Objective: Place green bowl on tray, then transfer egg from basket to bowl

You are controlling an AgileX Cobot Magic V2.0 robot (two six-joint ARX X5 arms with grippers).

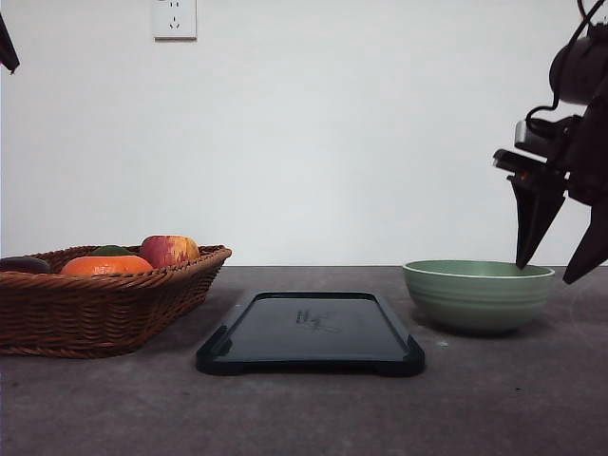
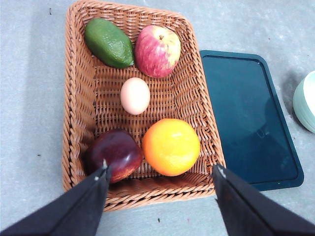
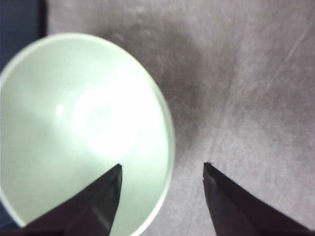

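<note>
On the grey table point(image 1: 313, 408), the right gripper point(image 1: 549, 269) — spread wide, empty — straddles the bowl point(image 1: 477, 294) rim at frame right; the left gripper point(image 2: 160, 174) gapes empty over the basket point(image 2: 78, 98) — egg point(image 2: 135, 96) inside.

Grey table point(image 1: 304, 408) bears basket point(image 1: 95, 304), tray point(image 1: 309, 334), green bowl point(image 1: 478, 294).

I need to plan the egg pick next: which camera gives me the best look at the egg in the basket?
The left wrist view: it looks straight down into the basket, where the egg lies unobstructed mid-basket among the avocado, apples and orange. In the front view, the basket wall hides it. The right wrist view faces the green bowl.
</note>
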